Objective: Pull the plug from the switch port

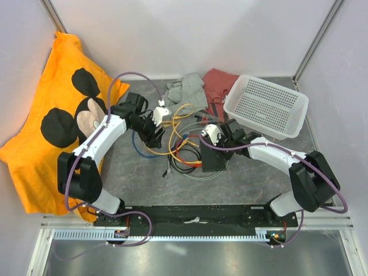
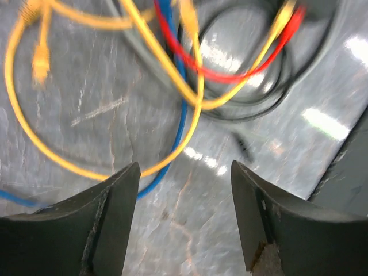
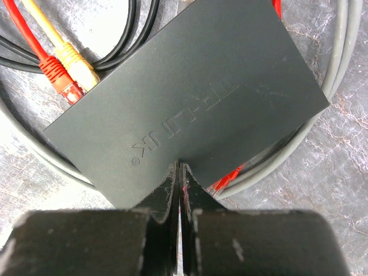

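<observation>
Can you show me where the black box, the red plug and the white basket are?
black box [image 3: 195, 98], right wrist view, middle of its flat top.
red plug [image 3: 57, 76], right wrist view, its body beside the box edge.
white basket [image 1: 234, 94], top view, its left wall.

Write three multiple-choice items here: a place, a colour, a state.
1. Where does the white basket stand in the top view? A. near left B. far right C. centre
2. Which plugs sit side by side at the edge of the black switch box? A. blue, green B. white, grey C. red plug, yellow plug
3. The jaws of the left gripper are: A. open, empty B. shut C. clamped on the box
B, it sits in the far right corner. C, the right wrist view shows both. A, the left wrist view shows them apart, gripping nothing.
</observation>
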You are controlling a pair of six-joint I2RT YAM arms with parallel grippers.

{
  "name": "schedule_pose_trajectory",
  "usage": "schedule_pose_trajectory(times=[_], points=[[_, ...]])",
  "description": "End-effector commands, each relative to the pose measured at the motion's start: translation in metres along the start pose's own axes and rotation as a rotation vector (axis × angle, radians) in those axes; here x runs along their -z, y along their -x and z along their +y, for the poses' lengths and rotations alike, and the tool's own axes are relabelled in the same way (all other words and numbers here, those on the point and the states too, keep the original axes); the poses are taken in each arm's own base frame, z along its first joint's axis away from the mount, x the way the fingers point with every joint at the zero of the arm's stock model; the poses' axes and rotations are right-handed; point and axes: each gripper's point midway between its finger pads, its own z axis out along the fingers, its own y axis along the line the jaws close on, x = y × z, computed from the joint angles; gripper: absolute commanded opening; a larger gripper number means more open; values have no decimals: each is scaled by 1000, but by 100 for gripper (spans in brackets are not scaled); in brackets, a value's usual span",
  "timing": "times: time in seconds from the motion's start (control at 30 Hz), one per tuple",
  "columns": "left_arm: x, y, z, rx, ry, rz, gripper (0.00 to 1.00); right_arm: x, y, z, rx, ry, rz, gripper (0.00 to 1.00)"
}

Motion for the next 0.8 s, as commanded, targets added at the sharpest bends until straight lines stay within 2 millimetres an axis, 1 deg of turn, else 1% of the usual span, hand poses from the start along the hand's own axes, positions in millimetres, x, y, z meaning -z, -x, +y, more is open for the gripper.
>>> schedule_pose_trajectory(times=[0.0,0.03,0.07,0.1,0.13,0.2,0.3,0.33,0.43,0.47,0.53,0.6,0.67,0.7,0.73,0.77], points=[[-17,-19,11,-201,42,10,72,2,-54,1,-6,-20,191,0],[-22,-13,12,-211,43,-21,73,2,-54,0,-9,-21,191,0],[-28,-15,10,-208,25,-30,80,2,-53,1,-7,-19,191,0],[-33,-17,12,-209,27,-26,97,2,-52,1,-10,-19,187,0],[-38,-15,16,-219,39,-32,99,2,-52,1,-9,-19,187,0],[-47,-11,26,-249,76,-61,99,3,-52,1,-8,-22,187,0],[-57,-10,26,-278,58,-62,99,4,-52,0,-6,-27,187,0],[-62,-12,23,-284,40,-52,99,4,-53,0,-6,-26,189,0],[-75,-30,14,-333,-7,16,97,4,-54,0,-4,-28,189,0],[-81,-43,13,-349,-18,55,97,5,-53,0,-4,-28,186,0],[-85,-57,8,-347,-39,86,95,5,-53,-1,-2,-30,187,0],[-89,-66,7,-345,-48,113,95,4,-54,0,-1,-28,188,0],[-92,-75,14,-337,-26,155,90,4,-55,0,-3,-28,191,0],[-98,-81,16,-325,-26,179,88,3,-56,0,-3,-27,194,0],[-99,-83,28,-329,26,199,82,3,-55,0,-3,-25,191,0],[-101,-85,33,-307,51,207,79,2,-55,0,-4,-22,195,0]])
